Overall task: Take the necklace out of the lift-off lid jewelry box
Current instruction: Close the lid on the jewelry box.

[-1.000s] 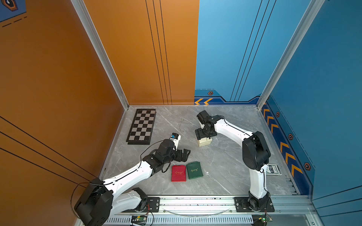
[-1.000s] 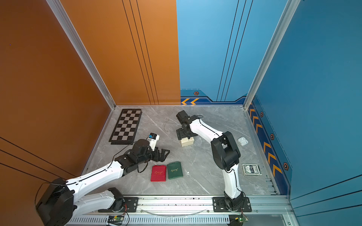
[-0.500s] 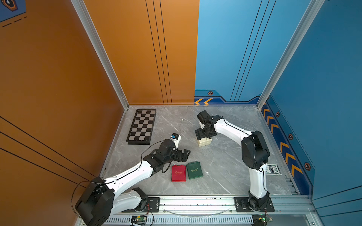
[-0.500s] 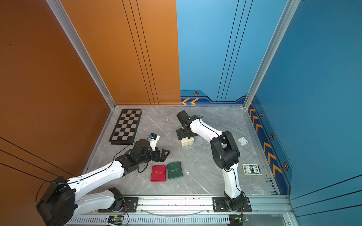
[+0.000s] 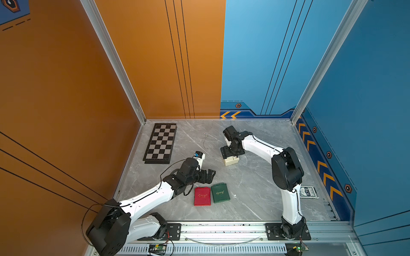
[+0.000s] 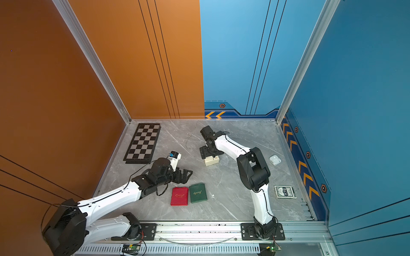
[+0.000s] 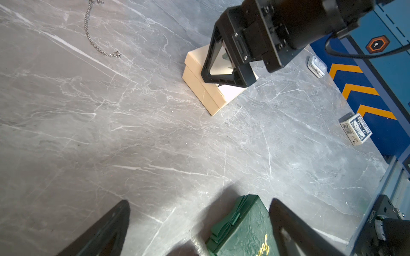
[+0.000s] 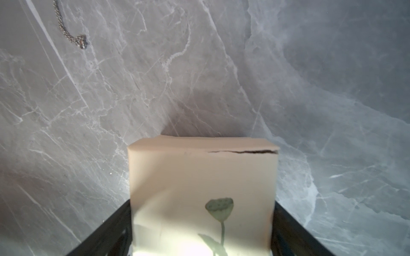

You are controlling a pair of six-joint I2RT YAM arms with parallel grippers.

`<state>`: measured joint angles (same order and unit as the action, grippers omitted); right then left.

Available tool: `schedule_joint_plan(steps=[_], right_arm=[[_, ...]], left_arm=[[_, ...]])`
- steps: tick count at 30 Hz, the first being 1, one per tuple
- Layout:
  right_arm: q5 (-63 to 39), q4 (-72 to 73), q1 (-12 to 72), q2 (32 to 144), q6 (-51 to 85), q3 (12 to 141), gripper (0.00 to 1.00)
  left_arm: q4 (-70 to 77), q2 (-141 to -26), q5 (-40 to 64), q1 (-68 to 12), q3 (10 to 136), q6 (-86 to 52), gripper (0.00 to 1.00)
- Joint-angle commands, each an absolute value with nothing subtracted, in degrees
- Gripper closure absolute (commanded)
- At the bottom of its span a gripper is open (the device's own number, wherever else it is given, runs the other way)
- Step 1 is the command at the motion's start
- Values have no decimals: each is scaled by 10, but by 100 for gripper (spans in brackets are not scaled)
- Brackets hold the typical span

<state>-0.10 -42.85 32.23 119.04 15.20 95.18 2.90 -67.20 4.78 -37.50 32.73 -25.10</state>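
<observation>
The necklace (image 5: pixel 205 141) already lies out on the bench (image 5: pixel 255 181), apart from the cream box (image 5: pixel 230 161) on its far-left side, so I judge the step in hand is seating the lid (image 8: pixel 199 172) squarely on the box. My right claw (image 5: pixel 229 154) straddles that lid with a finger flush against each side, pinching it as far as I can tell, while my left claw (image 5: pixel 207 175) hangs spread and empty near the green case (image 5: pixel 220 192). A dark gap shows along one end of the lid's edge, so I should level it, press straight down, then spread and rise without dragging it.
</observation>
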Motion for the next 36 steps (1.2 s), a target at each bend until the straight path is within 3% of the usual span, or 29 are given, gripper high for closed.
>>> schedule_joint_plan(steps=[1,36], right_arm=[[-2,-431,318,1211,146,952,11],[10,-478,311,1267,99,948,16]], left_arm=[[25,-676,53,-369,336,-250,2],[32,-709,63,-370,352,-250,1]])
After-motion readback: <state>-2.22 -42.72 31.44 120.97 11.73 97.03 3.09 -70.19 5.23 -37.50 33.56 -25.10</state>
